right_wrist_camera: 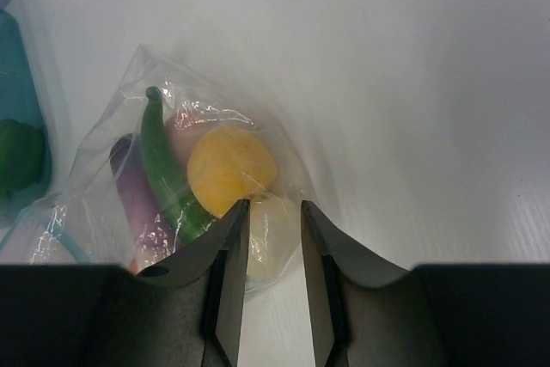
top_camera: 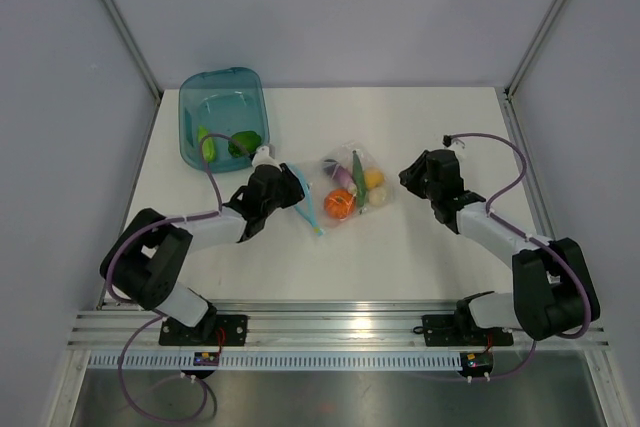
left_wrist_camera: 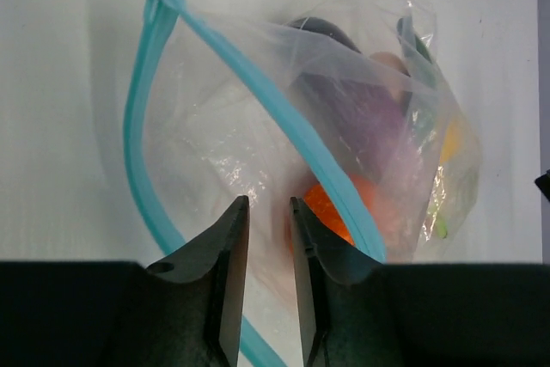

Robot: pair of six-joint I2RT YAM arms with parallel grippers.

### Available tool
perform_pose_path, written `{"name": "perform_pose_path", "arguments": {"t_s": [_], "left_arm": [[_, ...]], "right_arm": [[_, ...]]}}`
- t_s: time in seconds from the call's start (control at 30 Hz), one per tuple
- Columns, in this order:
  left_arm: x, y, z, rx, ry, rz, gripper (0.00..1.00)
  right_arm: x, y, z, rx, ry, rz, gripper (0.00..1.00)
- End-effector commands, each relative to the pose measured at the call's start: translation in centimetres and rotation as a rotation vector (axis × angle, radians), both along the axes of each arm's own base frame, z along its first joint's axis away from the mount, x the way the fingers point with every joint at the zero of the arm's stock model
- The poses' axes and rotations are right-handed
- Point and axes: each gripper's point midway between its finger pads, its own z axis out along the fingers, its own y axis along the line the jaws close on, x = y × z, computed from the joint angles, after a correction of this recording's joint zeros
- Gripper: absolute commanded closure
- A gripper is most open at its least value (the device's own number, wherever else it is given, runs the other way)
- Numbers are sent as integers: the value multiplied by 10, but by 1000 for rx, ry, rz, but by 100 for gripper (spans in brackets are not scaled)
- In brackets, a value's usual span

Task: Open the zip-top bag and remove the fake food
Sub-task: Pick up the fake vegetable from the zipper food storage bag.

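Removal step, I judge: the zip-top bag [top_camera: 346,159] lies mid table [top_camera: 420,247], mouth gaping left, the right tool [right_wrist_camera: 273,212] hovering empty off its right end. The left tool [left_wrist_camera: 268,212], jaws narrow and empty, should next reach inside for the fake food [left_wrist_camera: 331,205].

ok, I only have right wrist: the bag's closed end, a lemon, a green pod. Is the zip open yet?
Observer: Yes. Left wrist shows the zip strip parted, and the mouth of the zip-top bag gapes toward the left gripper.
Operator: Anything out of the bag?
Observer: In the top view a light green piece and a darker green piece lie in the teal tub.
Operator: What's nearest the mouth?
Observer: The orange tomato, inside the bag just beyond that gripper's fingertips.
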Motion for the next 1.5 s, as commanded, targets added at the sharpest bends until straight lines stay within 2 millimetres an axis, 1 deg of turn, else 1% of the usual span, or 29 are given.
{"name": "perform_pose_path", "arguments": {"t_s": [0.0,0.03,0.07,0.1,0.13,0.17,0.2,0.27,0.3,0.37,0.4,0.43,0.47,0.5,0.53,0.67,0.73,0.77,0.83,0.87,0.97,1.0,1.03,1.13,1.2,1.23,1.3,1.33,1.47], "left_arm": [[19,-15,21,-24,-91,-50,71],[22,-18,23,-27,-96,-55,71],[21,-21,15,-24,-77,-74,70],[22,-25,12,-29,-69,-87,70],[24,-29,14,-35,-69,-100,69],[24,-33,7,-35,-49,-116,68],[25,-34,4,-31,-42,-116,65],[22,-42,3,-54,-29,-156,58],[22,-44,1,-56,-26,-163,49],[21,-42,0,-53,-21,-161,40],[21,-42,0,-53,-22,-158,37],[20,-42,0,-60,-22,-160,32],[20,-42,2,-64,-25,-159,31],[19,-42,1,-64,-20,-161,30],[17,-44,1,-72,-15,-172,29],[15,-47,4,-93,-22,-187,26],[14,-50,5,-111,-26,-195,26],[11,-53,5,-121,-23,-217,25],[12,-58,10,-144,-36,-233,25],[10,-60,8,-151,-32,-248,25],[10,-66,6,-168,-24,-268,25],[10,-67,1,-168,-11,-271,25],[10,-69,1,-177,-11,-273,24],[8,-73,-5,-184,4,-281,20],[8,-77,-5,-183,6,-290,18],[8,-77,-8,-176,12,-290,18],[7,-80,-9,-172,12,-294,18],[7,-80,-9,-171,11,-289,17],[4,-82,-6,-176,0,-298,14]], "right_arm": [[14,13,14,24,-46,57,62],[13,18,12,37,-36,84,62],[13,21,12,45,-33,98,62],[12,25,12,55,-34,114,62],[10,31,14,78,-37,146,62],[9,33,14,87,-33,155,62],[7,37,14,99,-28,165,62],[3,46,15,133,-17,197,61],[0,54,16,142,-18,219,60],[-3,62,18,140,-22,236,59],[-4,65,19,134,-25,240,59],[-7,73,19,125,-25,253,59],[-10,78,18,125,-19,266,59],[-10,82,19,127,-18,274,59],[-15,91,18,131,-10,295,58],[-20,103,17,117,-7,319,57],[-21,106,15,114,2,323,57],[-20,107,10,112,15,324,57],[-19,109,5,114,30,332,57],[-19,111,-2,112,48,338,57],[-16,113,-12,104,76,337,58],[-15,114,-12,104,79,336,58],[-15,113,-18,94,95,331,58],[-15,112,-26,86,115,323,58],[-14,114,-29,90,123,329,58],[-15,118,-34,97,140,340,58],[-13,122,-36,108,145,352,59],[-14,125,-41,109,160,360,59],[-13,130,-46,103,169,373,60]]}}
